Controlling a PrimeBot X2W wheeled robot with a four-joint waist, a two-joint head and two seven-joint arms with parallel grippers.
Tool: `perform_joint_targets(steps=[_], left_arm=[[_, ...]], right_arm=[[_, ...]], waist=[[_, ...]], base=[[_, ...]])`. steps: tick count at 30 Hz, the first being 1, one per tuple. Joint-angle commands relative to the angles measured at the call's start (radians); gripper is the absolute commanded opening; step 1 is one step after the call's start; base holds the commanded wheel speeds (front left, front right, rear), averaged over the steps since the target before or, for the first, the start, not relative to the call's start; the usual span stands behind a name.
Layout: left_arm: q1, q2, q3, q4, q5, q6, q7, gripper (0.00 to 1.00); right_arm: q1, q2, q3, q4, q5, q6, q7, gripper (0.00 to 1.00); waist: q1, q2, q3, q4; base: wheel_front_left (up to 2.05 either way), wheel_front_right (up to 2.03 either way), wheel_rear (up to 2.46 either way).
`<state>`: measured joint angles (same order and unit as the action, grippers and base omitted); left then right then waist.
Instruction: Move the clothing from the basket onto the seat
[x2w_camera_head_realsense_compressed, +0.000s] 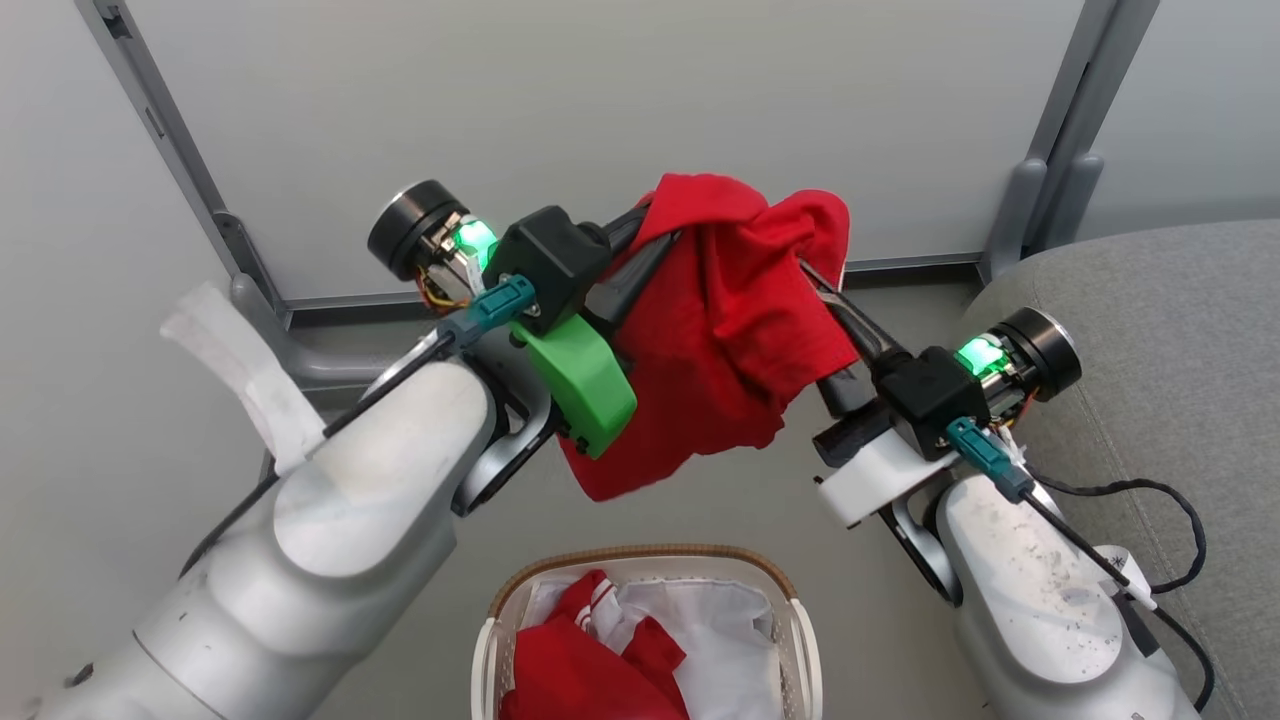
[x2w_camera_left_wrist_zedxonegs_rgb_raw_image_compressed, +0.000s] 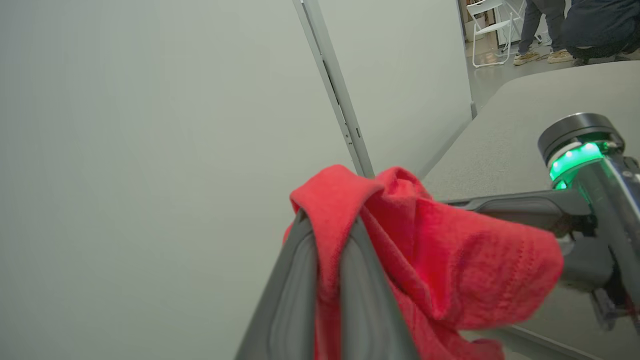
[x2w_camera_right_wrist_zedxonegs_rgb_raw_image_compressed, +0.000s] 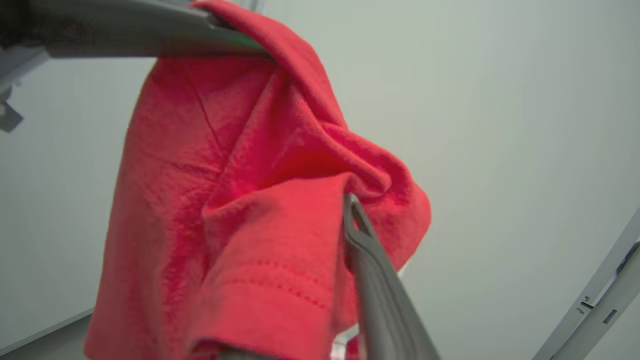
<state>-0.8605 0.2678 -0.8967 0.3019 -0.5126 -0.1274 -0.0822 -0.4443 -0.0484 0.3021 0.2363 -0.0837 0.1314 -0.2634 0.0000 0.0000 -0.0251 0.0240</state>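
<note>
Two hands: left hand (x2w_camera_head_realsense_compressed: 640, 235) and right hand (x2w_camera_head_realsense_compressed: 820, 285) are raised together in front of the wall, each meeting the same red garment (x2w_camera_head_realsense_compressed: 720, 330).
Left hand: clenched on the red garment, with a fold pinched between its dark fingers (x2w_camera_left_wrist_zedxonegs_rgb_raw_image_compressed: 295, 280).
Right hand: its fingers run into the garment's far side, and they are clamped on it.
Red garment: hangs in the air between the hands, above the basket (x2w_camera_head_realsense_compressed: 640, 552) and clear of it.
Basket: stands on the floor (x2w_camera_head_realsense_compressed: 860, 600), apart from the seat's rounded corner; more red clothing (x2w_camera_head_realsense_compressed: 580, 670) lies inside on the white liner (x2w_camera_head_realsense_compressed: 730, 640).
Seat: grey upholstery (x2w_camera_head_realsense_compressed: 1170, 330) to the robot's right, with a black cable (x2w_camera_head_realsense_compressed: 1180, 500) trailing over its edge.
Room: pale wall panels (x2w_camera_head_realsense_compressed: 600, 100) joined by grey posts (x2w_camera_head_realsense_compressed: 1060, 130); grey floor.
Head view: gives the basket and what is in it.
Left wrist view: past the seat, a white folding chair (x2w_camera_left_wrist_zedxonegs_rgb_raw_image_compressed: 487, 30) and a person's legs and shoes (x2w_camera_left_wrist_zedxonegs_rgb_raw_image_compressed: 530, 35).
Right wrist view: stitched hem of the garment (x2w_camera_right_wrist_zedxonegs_rgb_raw_image_compressed: 280, 280) draped against one finger (x2w_camera_right_wrist_zedxonegs_rgb_raw_image_compressed: 375, 280).
</note>
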Motion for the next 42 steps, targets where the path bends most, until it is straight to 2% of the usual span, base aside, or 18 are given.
perform_joint_targets(steps=[1, 2, 4, 5, 6, 7, 17, 25, 34, 42], left_arm=[[0.031, 0.002, 0.003, 0.007, -0.019, 0.006, -0.012, 0.00], [0.042, 0.003, 0.006, 0.009, -0.023, 0.010, -0.022, 0.03], [0.065, 0.008, 0.009, 0.016, -0.028, 0.017, -0.037, 0.38], [0.074, 0.011, 0.008, 0.019, -0.022, 0.024, -0.049, 0.51], [0.086, 0.013, 0.007, 0.024, -0.018, 0.029, -0.062, 0.91], [0.099, 0.011, 0.006, 0.029, -0.019, 0.034, -0.074, 1.00], [0.251, -0.023, 0.023, 0.079, -0.073, 0.072, -0.162, 1.00], [0.375, -0.045, 0.059, 0.097, -0.044, 0.094, -0.183, 1.00], [0.542, -0.082, 0.166, 0.080, 0.006, 0.084, -0.182, 1.00], [0.610, -0.130, 0.246, 0.070, 0.070, 0.056, -0.182, 1.00]], right_arm=[[0.004, -0.004, -0.006, 0.004, 0.011, -0.001, -0.002, 0.00], [0.009, -0.004, -0.010, 0.004, 0.015, -0.001, -0.002, 0.00], [0.014, -0.004, -0.018, 0.002, 0.017, -0.001, -0.002, 0.00], [0.016, -0.004, -0.022, 0.001, 0.018, -0.001, -0.002, 0.00], [0.016, -0.004, -0.029, -0.002, 0.020, -0.001, -0.002, 0.00], [0.017, -0.004, -0.034, -0.004, 0.021, -0.001, -0.002, 0.00], [0.017, -0.004, -0.108, -0.032, 0.011, -0.001, -0.002, 0.00], [0.051, -0.004, -0.165, -0.039, -0.005, -0.001, -0.002, 0.00], [0.120, -0.003, -0.212, -0.041, 0.015, -0.001, -0.002, 0.00], [0.135, -0.004, -0.214, -0.041, 0.022, -0.001, -0.002, 0.00]], waist=[[0.0000, 0.0000, 0.000, -0.001], [0.0000, 0.0000, 0.000, -0.002], [0.0000, 0.0000, 0.000, -0.004], [0.0000, 0.0000, 0.000, -0.005], [0.0000, 0.0000, 0.000, -0.006], [0.0000, 0.0000, 0.000, -0.007], [0.0000, 0.0000, 0.000, -0.013], [0.0000, 0.0000, 0.004, -0.014], [0.0000, 0.0000, 0.009, -0.019], [0.0000, 0.0000, 0.013, -0.016]], base=[[0.00, 0.00, 0.00], [0.00, 0.00, 0.00], [0.00, 0.00, 0.00], [0.00, 0.00, 0.00], [0.00, 0.00, 0.00], [0.00, 0.00, 0.00], [0.00, 0.00, 0.00], [0.00, 0.00, 0.00], [0.00, 0.00, 0.00], [0.00, 0.00, 0.00]])
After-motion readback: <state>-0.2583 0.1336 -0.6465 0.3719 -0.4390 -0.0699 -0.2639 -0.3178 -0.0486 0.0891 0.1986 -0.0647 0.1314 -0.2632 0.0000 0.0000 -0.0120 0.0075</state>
